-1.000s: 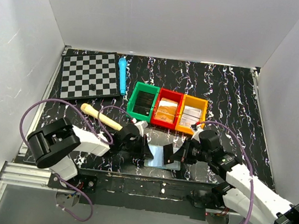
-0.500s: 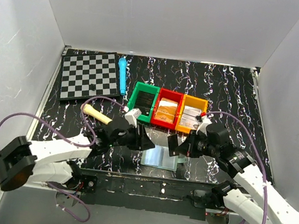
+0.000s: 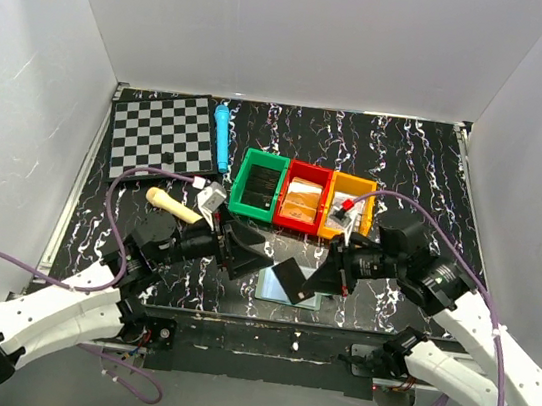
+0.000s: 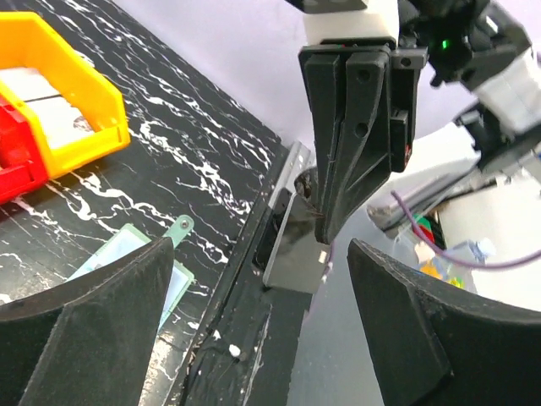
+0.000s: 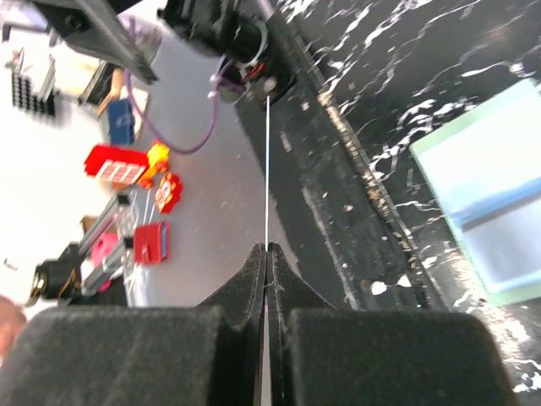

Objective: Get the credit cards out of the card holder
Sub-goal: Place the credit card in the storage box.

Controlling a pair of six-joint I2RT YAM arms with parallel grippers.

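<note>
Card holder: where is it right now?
In the top view, the card holder lies open on the table by its near edge, mid-width, in front of the red bin.

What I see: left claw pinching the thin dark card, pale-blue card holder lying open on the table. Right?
No: the right claw pinches the thin dark card, per the left wrist view. The pale-blue card holder does lie open on the table.

A robotics lab test cell is suggested: the black, white-veined table (image 3: 428,165) is boxed in by plain white panels (image 3: 304,36), an aluminium rail (image 3: 43,316) is bolted along its near edge, and red parts (image 5: 118,165) are seen scattered beyond it.
</note>
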